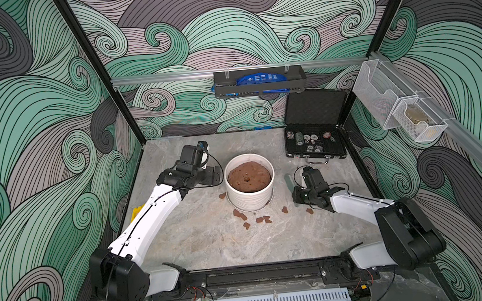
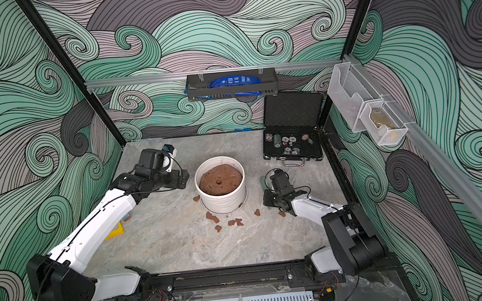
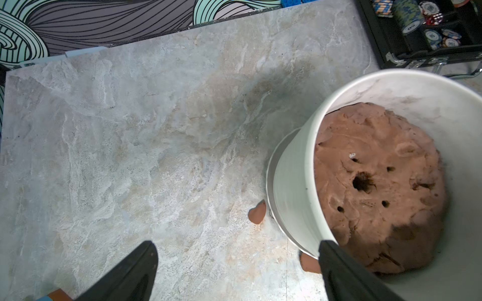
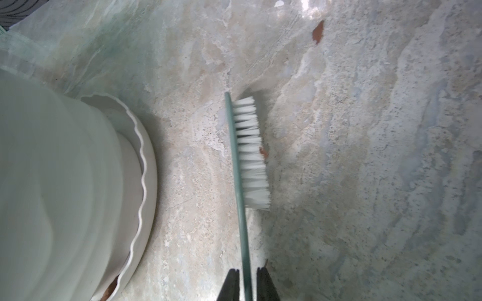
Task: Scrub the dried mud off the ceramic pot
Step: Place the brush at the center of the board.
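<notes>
judging by the flakes, you're prob near done: dried mud (image 1: 241, 215) lies loose on the table (image 1: 201, 251) round the ceramic pot (image 1: 250, 200), whose visible wall looks clean; back side's hidden. left gripper (image 3: 236, 245) gapes wide, empty, beside the rim. right gripper (image 4: 247, 272) flanks the brush (image 4: 250, 156) handle w/ jaws barely parted; can't tell if it grips. a brown speck by the saucer (image 4: 148, 166) may need a pass.

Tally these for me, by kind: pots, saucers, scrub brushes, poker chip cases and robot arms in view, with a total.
ceramic pot: 1
saucer under it: 1
scrub brush: 1
poker chip case: 1
robot arms: 2
Total: 6
</notes>
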Robot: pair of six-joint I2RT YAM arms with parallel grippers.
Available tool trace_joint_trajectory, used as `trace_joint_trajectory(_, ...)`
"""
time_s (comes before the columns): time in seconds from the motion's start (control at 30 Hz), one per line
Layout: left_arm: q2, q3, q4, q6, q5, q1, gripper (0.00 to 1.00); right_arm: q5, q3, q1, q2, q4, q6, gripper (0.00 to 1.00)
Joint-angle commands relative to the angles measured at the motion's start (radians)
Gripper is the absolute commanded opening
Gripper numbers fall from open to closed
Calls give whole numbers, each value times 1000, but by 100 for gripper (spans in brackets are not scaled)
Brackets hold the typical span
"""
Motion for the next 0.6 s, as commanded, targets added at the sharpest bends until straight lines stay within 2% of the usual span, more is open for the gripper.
trace_joint_trajectory(0.0, -3, -23, 33, -26, -28, 13, 99, 49, 40, 5, 7, 5, -12, 25)
trace_joint_trajectory(0.13, -6, -60, 57, -32, -63, 22, 99, 63, 50, 4, -37, -5, -12, 37)
trace_joint_trajectory(0.27, 1, -113, 114, -25, -174, 55, 99, 80, 81, -28, -97, -41, -37, 49)
trace_joint_trajectory(0.37, 31, -179, 235, -44, -279, 111, 99, 118, 104, -80, -164, -28, -111, 68)
trace_joint_trajectory(0.43, 51, -173, 253, -82, -359, 139, 99, 172, 103, -102, -206, 3, -167, 83)
trace_joint_trajectory(0.53, 69, -222, 380, -60, -395, 160, 99, 205, 60, -161, -256, 99, -233, 91)
trace_joint_trajectory(0.57, 78, -253, 434, -59, -400, 167, 99, 214, 26, -178, -263, 188, -250, 94)
